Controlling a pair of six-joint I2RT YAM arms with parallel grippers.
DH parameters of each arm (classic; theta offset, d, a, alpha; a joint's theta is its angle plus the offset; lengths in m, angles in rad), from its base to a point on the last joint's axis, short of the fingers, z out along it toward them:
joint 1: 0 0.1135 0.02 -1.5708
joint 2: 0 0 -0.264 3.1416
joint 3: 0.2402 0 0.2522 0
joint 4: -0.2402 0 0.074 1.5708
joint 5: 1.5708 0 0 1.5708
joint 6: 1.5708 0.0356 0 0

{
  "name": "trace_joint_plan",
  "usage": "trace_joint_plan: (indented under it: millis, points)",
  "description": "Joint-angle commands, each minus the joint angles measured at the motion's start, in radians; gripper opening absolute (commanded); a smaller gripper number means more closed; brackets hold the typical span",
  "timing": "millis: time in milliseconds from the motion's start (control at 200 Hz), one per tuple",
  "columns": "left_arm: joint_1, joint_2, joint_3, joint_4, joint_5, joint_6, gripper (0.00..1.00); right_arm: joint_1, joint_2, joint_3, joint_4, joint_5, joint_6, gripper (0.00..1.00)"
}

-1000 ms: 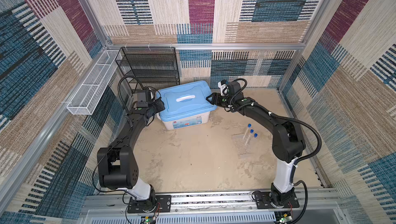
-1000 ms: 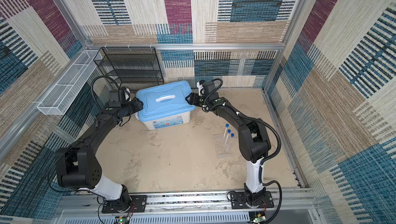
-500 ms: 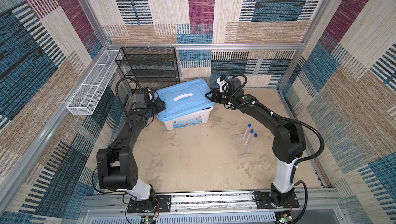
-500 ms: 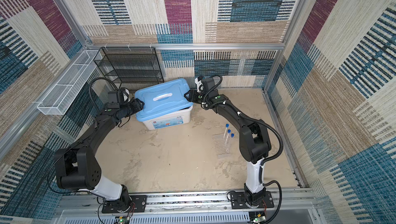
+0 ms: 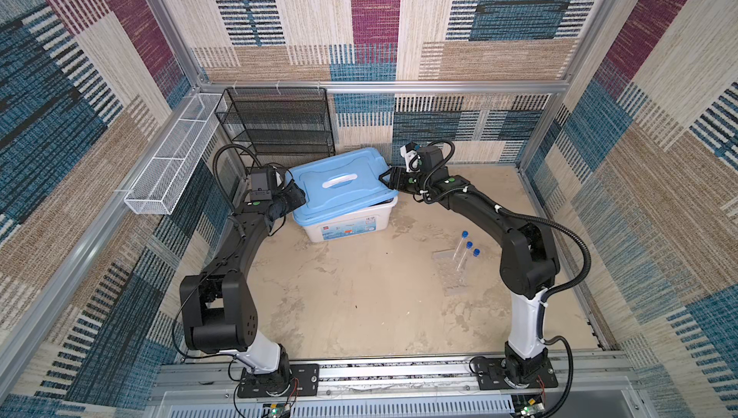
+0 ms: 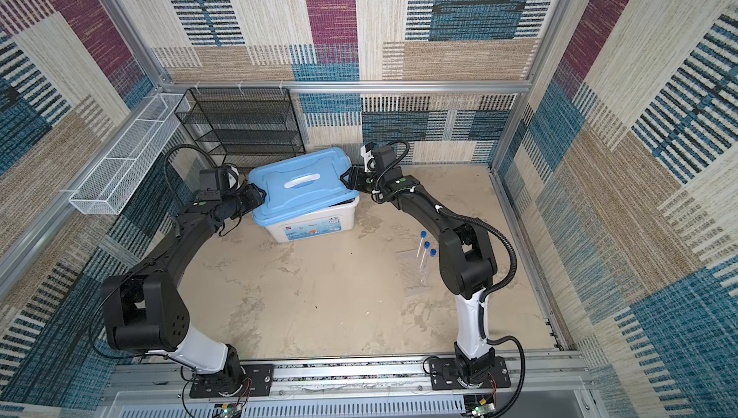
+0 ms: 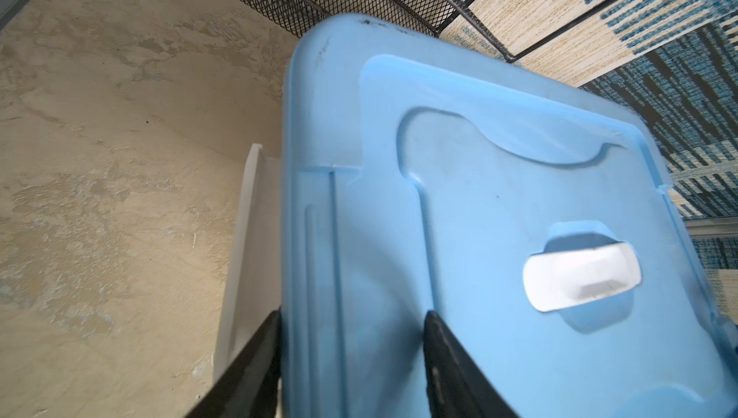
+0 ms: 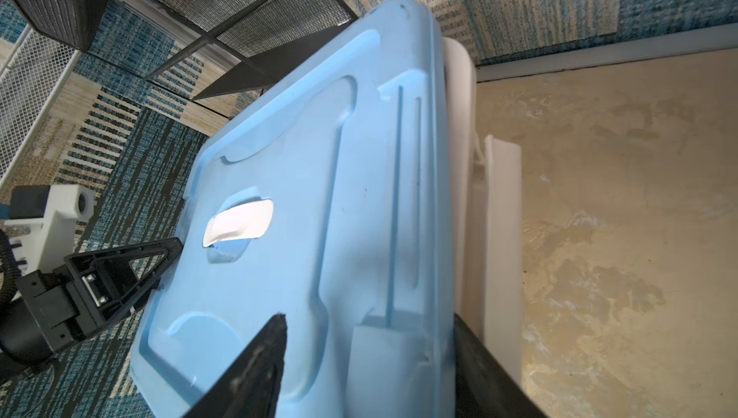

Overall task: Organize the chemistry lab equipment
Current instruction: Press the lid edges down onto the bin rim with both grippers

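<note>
1. Test tubes (image 5: 463, 256): three stand in a clear rack near the worktop's (image 5: 359, 300) right edge, not put away. A black wire shelf and a white wire basket are also visible.
2. Left tool (image 5: 297, 196) and right tool (image 5: 385, 180) clamp opposite ends of the blue lid (image 5: 339, 192). It is tilted up off the white box (image 5: 347, 228) at the right end.
3. Looks early: nothing sorted yet.

The box (image 5: 347, 225) stands on the desk (image 5: 359, 300) with the lid (image 5: 339, 192) tilted on it, the shelf (image 5: 275, 124) just behind the box, and the three test tubes (image 5: 463, 251) standing apart to the box's right and nearer the front.
</note>
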State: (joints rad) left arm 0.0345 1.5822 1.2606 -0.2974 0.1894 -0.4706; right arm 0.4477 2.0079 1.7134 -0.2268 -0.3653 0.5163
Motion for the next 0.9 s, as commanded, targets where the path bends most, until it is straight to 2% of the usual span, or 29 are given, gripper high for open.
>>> trace_joint_plan:
  millis: [0, 200, 381, 541, 896]
  points:
    - [0.001, 0.012, 0.010, -0.051, -0.009, 0.018, 0.55, 0.000, 0.007, 0.009, -0.016, 0.070, -0.036, 0.65]
    - [0.002, 0.018, 0.011, -0.054, -0.027, 0.027, 0.55, 0.000, 0.015, 0.005, -0.020, 0.110, -0.051, 0.67]
    - [0.002, 0.026, 0.025, -0.059, -0.023, 0.032, 0.55, 0.000, 0.057, 0.035, -0.030, 0.092, -0.056, 0.66]
    - [0.003, 0.028, 0.041, -0.071, -0.013, 0.034, 0.55, 0.000, 0.035, 0.003, -0.022, 0.083, -0.054, 0.65]
    - [0.007, 0.085, 0.104, -0.109, -0.031, 0.040, 0.46, 0.002, -0.044, -0.109, -0.015, 0.087, -0.066, 0.65]
